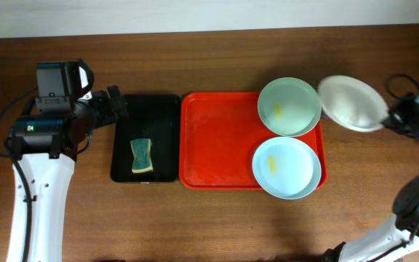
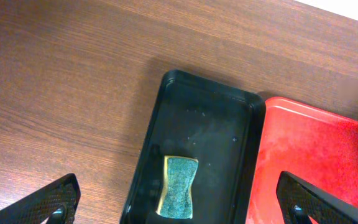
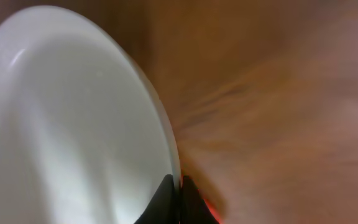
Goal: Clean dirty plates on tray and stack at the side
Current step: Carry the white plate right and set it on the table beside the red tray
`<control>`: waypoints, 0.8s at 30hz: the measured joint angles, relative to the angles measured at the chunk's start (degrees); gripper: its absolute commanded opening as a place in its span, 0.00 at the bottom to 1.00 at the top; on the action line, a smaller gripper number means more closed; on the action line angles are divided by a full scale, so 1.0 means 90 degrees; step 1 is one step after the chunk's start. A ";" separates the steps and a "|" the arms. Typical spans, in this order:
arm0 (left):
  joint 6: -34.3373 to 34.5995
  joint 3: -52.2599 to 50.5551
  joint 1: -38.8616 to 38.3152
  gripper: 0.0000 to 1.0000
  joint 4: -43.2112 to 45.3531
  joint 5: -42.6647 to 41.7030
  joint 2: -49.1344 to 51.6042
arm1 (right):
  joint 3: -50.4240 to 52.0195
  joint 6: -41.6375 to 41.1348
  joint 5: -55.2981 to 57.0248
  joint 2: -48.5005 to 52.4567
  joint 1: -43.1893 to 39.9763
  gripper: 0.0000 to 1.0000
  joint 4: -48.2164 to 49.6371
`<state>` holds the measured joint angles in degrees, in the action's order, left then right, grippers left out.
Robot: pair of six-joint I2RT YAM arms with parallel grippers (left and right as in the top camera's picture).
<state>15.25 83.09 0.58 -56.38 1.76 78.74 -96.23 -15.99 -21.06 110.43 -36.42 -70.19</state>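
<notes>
My right claw (image 3: 178, 186) clamped on rim of white plate (image 3: 61, 124), tilted, just past red tray (image 1: 217, 145). On tray: front blue-green plate (image 1: 286, 167), rear blue-green plate (image 1: 289, 106), both yellow-smeared. My left claw (image 2: 178, 175) wide open over black tray (image 2: 197, 143) holding sponge (image 2: 179, 186).

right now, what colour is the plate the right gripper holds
The plate is plain white; the right wrist view shows it best.
</notes>
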 measured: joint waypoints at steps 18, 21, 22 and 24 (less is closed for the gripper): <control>0.0000 0.0000 0.0000 0.99 0.0000 0.0000 0.0000 | 0.1727 -0.0612 0.1450 -0.0024 -0.0391 0.04 0.1695; 0.0002 0.0000 -0.0002 0.99 0.0002 0.0002 0.0000 | 0.1933 -0.0699 0.1426 -0.0024 -0.0340 0.04 0.2093; 0.0000 0.0000 -0.0002 0.99 0.0000 0.0000 0.0000 | 0.1972 -0.0707 0.1411 -0.0024 -0.0294 0.04 0.2147; 0.0000 0.0000 0.0000 0.99 0.0000 0.0002 0.0000 | 0.2016 -0.0716 0.1401 -0.0024 -0.0163 0.05 0.2222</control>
<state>15.25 83.09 0.58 -56.38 1.78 78.74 -78.08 -22.44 -8.45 110.21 -37.89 -50.19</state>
